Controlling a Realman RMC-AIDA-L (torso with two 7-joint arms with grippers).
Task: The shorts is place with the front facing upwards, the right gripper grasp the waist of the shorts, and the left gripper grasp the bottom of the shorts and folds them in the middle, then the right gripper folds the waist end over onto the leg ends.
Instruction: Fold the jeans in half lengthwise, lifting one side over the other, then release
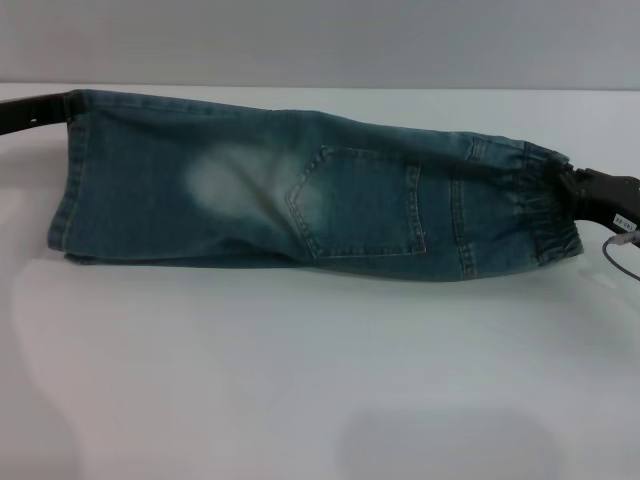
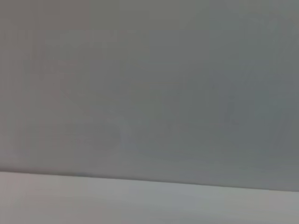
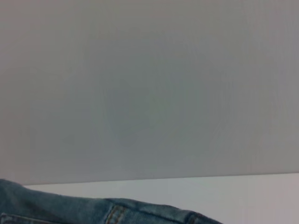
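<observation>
The blue-green denim shorts lie stretched across the white table, folded lengthwise, with a pocket and a pale faded patch facing up. The leg ends are at the left and the gathered waist is at the right. My left gripper is a dark shape at the far corner of the leg hem, shut on it. Near the far corner of the waistband, my right gripper is shut on the elastic. A strip of the shorts' denim shows in the right wrist view. The left wrist view holds only table and wall.
Bare white table spreads in front of the shorts. A grey wall rises just behind the table's far edge. A thin grey cable loop hangs below the right gripper.
</observation>
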